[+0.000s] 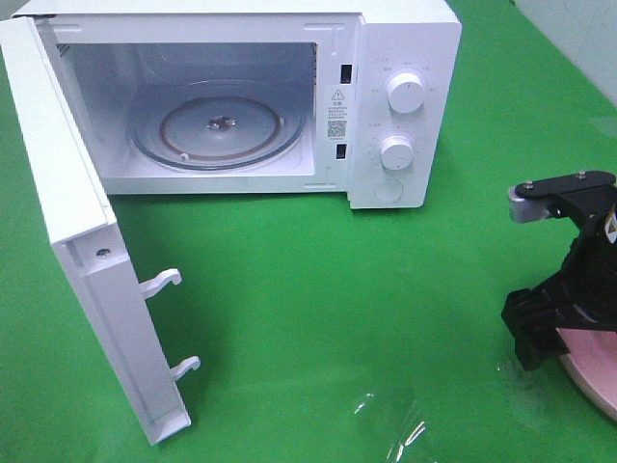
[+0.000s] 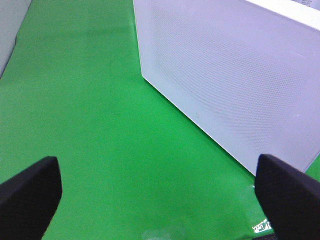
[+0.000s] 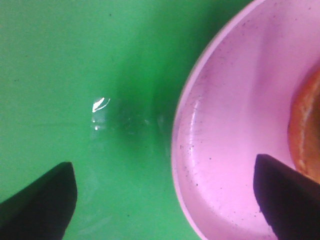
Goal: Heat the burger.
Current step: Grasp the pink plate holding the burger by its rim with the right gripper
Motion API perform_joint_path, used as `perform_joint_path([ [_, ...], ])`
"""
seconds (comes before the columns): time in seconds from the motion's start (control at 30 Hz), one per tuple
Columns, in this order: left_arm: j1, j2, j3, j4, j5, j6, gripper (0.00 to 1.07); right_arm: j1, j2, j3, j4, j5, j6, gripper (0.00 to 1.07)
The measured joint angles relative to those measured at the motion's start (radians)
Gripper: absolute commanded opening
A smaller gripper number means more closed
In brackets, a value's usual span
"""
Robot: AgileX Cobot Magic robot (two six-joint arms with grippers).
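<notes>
Bright, even overhead light on the green cloth-covered table (image 1: 289, 289), with only a faint shadow along the front of the white box microwave (image 1: 405, 58). Small glare specks sit near the table's front edge. Right wrist view is soft: round pink plate (image 3: 225, 150) washed out, golden-brown burger (image 3: 306, 125) blurred, dim shadow beside the plate rim. Left wrist view is mildly hazy.

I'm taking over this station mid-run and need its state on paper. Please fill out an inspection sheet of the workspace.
Surface: green cloth, flat, a few glossy glints near the front.
Job's things: burger, only an orange-brown edge showing, on the pink plate; microwave with door standing open, glass turntable bare.
Clutter: crumpled clear plastic film near the front edge.
Grippers: left gripper open, facing the door; right gripper open, empty, one finger above the plate, one above the cloth.
Cables: nothing seen.
Surroundings: pale wall behind, at the right.
</notes>
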Motion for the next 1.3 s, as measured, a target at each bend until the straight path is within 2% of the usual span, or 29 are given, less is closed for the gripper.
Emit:
perform_joint_path([
  [0.6, 0.0, 0.0, 0.0, 0.0, 0.0, 0.0, 0.98, 0.0, 0.186, 0.02, -0.031, -0.166, 0.011, 0.87],
  [0.73, 0.0, 0.0, 0.0, 0.0, 0.0, 0.0, 0.98, 0.0, 0.202, 0.02, -0.044, -0.18, 0.03, 0.83],
  [0.8, 0.0, 0.0, 0.0, 0.0, 0.0, 0.0, 0.98, 0.0, 0.203, 0.02, -0.074, -0.18, 0.058, 0.71],
  [0.83, 0.0, 0.0, 0.0, 0.0, 0.0, 0.0, 0.98, 0.0, 0.203, 0.02, -0.074, -0.18, 0.058, 0.71],
  [0.87, 0.0, 0.0, 0.0, 0.0, 0.0, 0.0, 0.98, 0.0, 0.203, 0.02, -0.081, -0.18, 0.065, 0.61],
  [0.9, 0.0, 0.0, 0.0, 0.0, 0.0, 0.0, 0.98, 0.0, 0.203, 0.02, -0.081, -0.18, 0.065, 0.61],
  [0.97, 0.0, 0.0, 0.0, 0.0, 0.0, 0.0, 0.98, 0.0, 0.203, 0.02, -0.104, -0.18, 0.091, 0.37],
  [1.0, 0.0, 0.0, 0.0, 0.0, 0.0, 0.0, 0.98, 0.0, 0.203, 0.02, -0.104, -0.18, 0.091, 0.37],
  [1.03, 0.0, 0.0, 0.0, 0.0, 0.0, 0.0, 0.98, 0.0, 0.203, 0.02, -0.107, -0.178, 0.092, 0.3],
  [1.07, 0.0, 0.0, 0.0, 0.0, 0.0, 0.0, 0.98, 0.0, 0.203, 0.02, -0.107, -0.178, 0.092, 0.3],
  [1.1, 0.0, 0.0, 0.0, 0.0, 0.0, 0.0, 0.98, 0.0, 0.203, 0.02, -0.112, -0.175, 0.097, 0.19],
  [1.13, 0.0, 0.0, 0.0, 0.0, 0.0, 0.0, 0.98, 0.0, 0.203, 0.02, -0.112, -0.175, 0.097, 0.19],
  [1.2, 0.0, 0.0, 0.0, 0.0, 0.0, 0.0, 0.98, -0.003, 0.203, 0.02, -0.145, -0.168, 0.106, 0.01],
  [1.3, 0.0, 0.0, 0.0, 0.0, 0.0, 0.0, 0.98, -0.003, 0.202, 0.019, -0.152, -0.161, 0.111, 0.0],
])
